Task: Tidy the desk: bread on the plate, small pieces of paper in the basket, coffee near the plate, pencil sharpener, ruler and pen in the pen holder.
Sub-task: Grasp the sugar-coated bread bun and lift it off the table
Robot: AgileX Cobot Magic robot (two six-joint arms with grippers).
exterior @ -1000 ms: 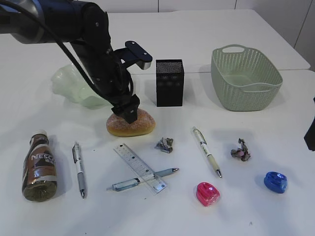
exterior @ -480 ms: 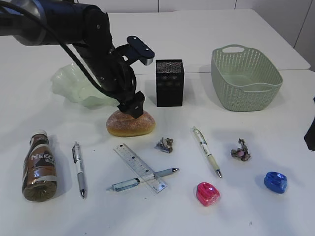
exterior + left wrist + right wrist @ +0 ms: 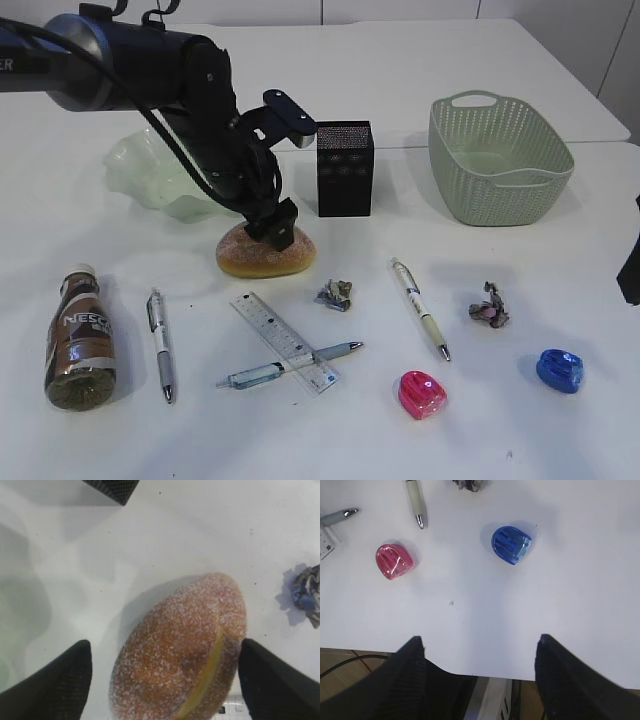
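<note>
The sugared bread lies on the table in front of the pale green plate. My left gripper hangs open just over it, and in the left wrist view its fingers stand on either side of the bread without gripping it. The black pen holder and green basket stand behind. The coffee bottle, three pens, a ruler, two paper scraps and pink and blue sharpeners lie in front. My right gripper is open over the table's front edge.
The left arm reaches in from the upper left, over the plate. The right wrist view shows the blue sharpener, the pink sharpener and a pen tip beyond the table edge.
The left wrist has swung a little to the right above the bread and its jaws have widened. The bread and the right arm have not moved.
</note>
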